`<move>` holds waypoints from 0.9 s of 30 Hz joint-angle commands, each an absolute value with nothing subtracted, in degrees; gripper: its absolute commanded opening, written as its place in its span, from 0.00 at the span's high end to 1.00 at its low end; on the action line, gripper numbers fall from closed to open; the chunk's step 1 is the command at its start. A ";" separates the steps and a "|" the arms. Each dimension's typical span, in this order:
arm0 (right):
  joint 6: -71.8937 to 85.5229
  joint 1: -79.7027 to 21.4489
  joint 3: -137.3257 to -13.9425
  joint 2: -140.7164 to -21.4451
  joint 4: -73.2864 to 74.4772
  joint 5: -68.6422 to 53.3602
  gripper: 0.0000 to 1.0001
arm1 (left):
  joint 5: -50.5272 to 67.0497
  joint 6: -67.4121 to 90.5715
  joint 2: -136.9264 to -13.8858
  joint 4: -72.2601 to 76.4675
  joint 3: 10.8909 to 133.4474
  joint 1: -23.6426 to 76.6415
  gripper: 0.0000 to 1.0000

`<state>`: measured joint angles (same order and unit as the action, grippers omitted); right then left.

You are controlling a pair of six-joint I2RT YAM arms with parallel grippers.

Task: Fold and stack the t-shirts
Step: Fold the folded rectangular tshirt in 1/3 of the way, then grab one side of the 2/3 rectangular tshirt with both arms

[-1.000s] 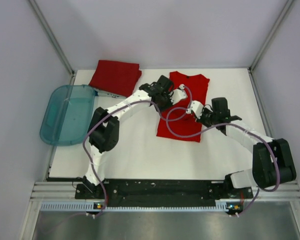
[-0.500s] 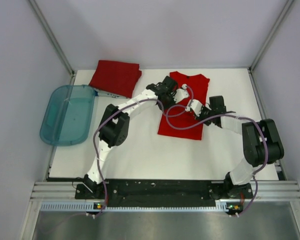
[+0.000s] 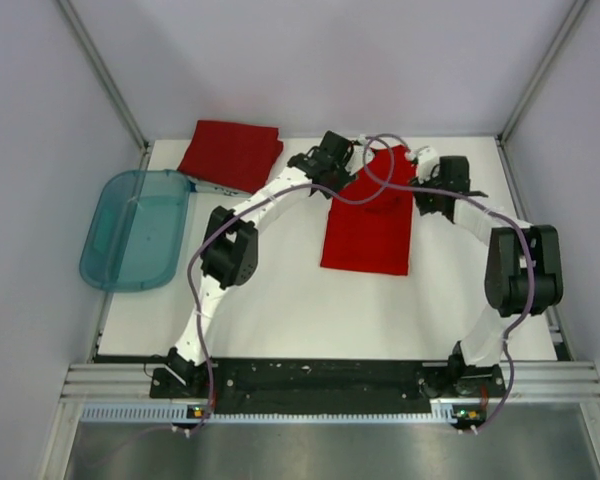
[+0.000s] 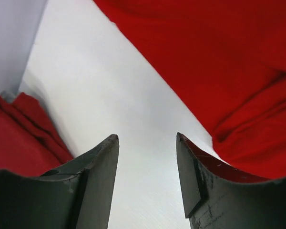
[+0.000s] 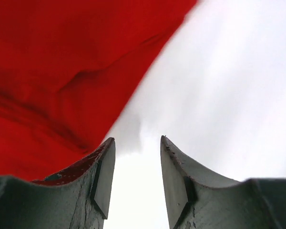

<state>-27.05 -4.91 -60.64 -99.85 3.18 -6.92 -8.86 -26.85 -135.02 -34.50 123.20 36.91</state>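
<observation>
A red t-shirt (image 3: 368, 230) lies flat on the middle of the tabletop (image 3: 280, 300). At its far end the left tool (image 4: 147, 143) and right tool (image 5: 137, 143) flank its edges, each with fingers spread and nothing between them. A folded red t-shirt (image 3: 230, 155) sits at the far left corner.

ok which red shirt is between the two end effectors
The long t-shirt in the middle: the left end effector and right end effector flank its far end. The other t-shirt lies apart at back left, nearer the teal tub.

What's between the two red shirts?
Bare white table, with the open left gripper over it; the left wrist and top views show it.
</observation>
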 commanded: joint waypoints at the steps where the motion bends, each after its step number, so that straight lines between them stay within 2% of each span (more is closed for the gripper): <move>1: -5.21 -0.71 -71.01 -97.13 12.63 -6.40 0.58 | -5.92 -26.45 -132.82 -36.11 128.07 34.98 0.45; 4: 2.25 -0.53 -70.58 -92.04 18.44 -13.94 0.54 | 6.02 -31.27 -124.40 -38.05 117.47 35.94 0.48; 7: 8.06 -0.70 -63.75 -84.84 19.25 -25.12 0.51 | 19.75 -43.64 -113.06 -39.55 101.31 38.57 0.48; 10: 20.52 -0.44 -57.23 -79.64 21.69 -24.97 0.47 | 22.59 -50.34 -105.49 -35.53 84.96 42.35 0.43; 12: 23.72 -0.44 -55.99 -79.10 27.48 -23.38 0.49 | 20.49 -52.55 -103.46 -31.04 79.04 44.55 0.40; 15: 21.55 -0.53 -52.22 -76.13 29.71 -23.64 0.49 | 17.41 -53.61 -104.14 -28.39 75.77 46.66 0.38; 20: 6.09 -2.11 -46.86 -64.01 22.87 -26.63 0.46 | 13.54 -53.00 -107.57 -27.25 76.55 47.55 0.36; 24: 4.40 -2.20 -39.57 -55.39 9.26 -28.90 0.45 | 9.50 -52.65 -111.00 -26.28 76.55 48.51 0.39; 27: -2.43 -2.11 -38.15 -51.69 7.73 -31.99 0.44 | 6.95 -52.30 -112.50 -25.93 76.55 48.95 0.43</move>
<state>6.61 -1.72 -40.05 -55.59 17.04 -27.22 10.94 -51.77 -110.48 -28.42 75.94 48.16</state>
